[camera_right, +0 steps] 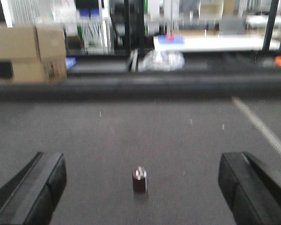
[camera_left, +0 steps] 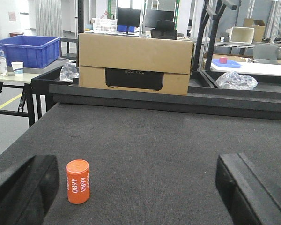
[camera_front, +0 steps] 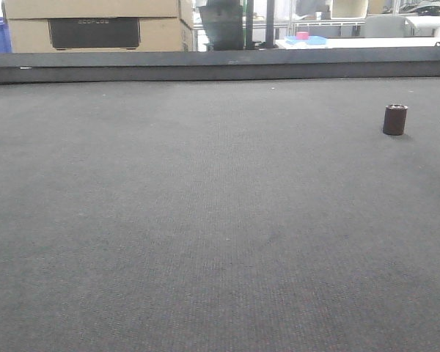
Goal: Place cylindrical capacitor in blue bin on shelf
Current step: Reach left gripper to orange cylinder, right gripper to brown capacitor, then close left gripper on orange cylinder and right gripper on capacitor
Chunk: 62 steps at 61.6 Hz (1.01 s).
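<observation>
An orange cylinder point(camera_left: 77, 181) stands upright on the mat point(camera_left: 154, 145) between the left pincer point(camera_left: 137, 187)'s spread fingers.

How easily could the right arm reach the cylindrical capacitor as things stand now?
Probably yes, quite easily. The right gripper is open, and the cylindrical capacitor stands upright on the dark mat just ahead, roughly centred in front of it. Nothing visible lies in the path.
</observation>
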### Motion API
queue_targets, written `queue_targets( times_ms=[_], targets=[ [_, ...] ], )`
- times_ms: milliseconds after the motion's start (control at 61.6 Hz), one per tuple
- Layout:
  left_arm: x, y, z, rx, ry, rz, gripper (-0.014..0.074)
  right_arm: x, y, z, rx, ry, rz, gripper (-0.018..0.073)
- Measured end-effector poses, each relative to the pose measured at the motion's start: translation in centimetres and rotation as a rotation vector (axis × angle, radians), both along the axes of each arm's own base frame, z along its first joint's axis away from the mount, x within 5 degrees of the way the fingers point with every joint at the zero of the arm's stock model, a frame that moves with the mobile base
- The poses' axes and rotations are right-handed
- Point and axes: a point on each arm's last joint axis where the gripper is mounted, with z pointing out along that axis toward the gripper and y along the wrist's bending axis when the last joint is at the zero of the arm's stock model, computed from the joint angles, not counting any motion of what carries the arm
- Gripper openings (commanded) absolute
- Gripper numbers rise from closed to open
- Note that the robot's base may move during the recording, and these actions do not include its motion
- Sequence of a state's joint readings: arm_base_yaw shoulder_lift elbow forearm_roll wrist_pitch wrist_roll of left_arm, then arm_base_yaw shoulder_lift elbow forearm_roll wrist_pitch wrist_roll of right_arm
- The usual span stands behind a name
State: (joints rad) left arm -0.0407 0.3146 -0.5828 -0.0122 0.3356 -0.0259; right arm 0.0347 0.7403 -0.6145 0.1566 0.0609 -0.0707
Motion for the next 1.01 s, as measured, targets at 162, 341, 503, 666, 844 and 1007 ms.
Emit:
queue_targets(
  times_ms=[162,341,503,666,844,1007],
  targets=[
    [0.0,0.0,0.0,-0.002,0.001,-0.001,0.0602,5.5,0.0,-3.8,-0.008,0.146,-0.018,0.0568],
    [0.0,0.0,0.0,-0.002,0.002,-0.001,0.0602,10.6,-0.1,-8.6,-0.043,0.191,-0.042,0.0568],
    [0.0,0.0,0.0,-0.002,0.002,-0.001,0.0602,14.1,0.0,-12.5,-0.099,0.105,-0.044,0.0568],
    [0.0,0.0,0.0,-0.002,0.002,-0.001,0.0602,17.0,0.0,-15.8,-0.116,0.059,-0.048,0.0568],
    [0.0,0.0,0.0,-0.002,0.002,-0.001,0.0602,20.8,0.1,-17.7,-0.117,0.049,-0.050,0.0568],
    [0.0,0.0,0.0,-0.002,0.002,-0.001,0.0602,24.4,0.3,-18.7,-0.115,0.036,-0.050,0.0568]
  ],
)
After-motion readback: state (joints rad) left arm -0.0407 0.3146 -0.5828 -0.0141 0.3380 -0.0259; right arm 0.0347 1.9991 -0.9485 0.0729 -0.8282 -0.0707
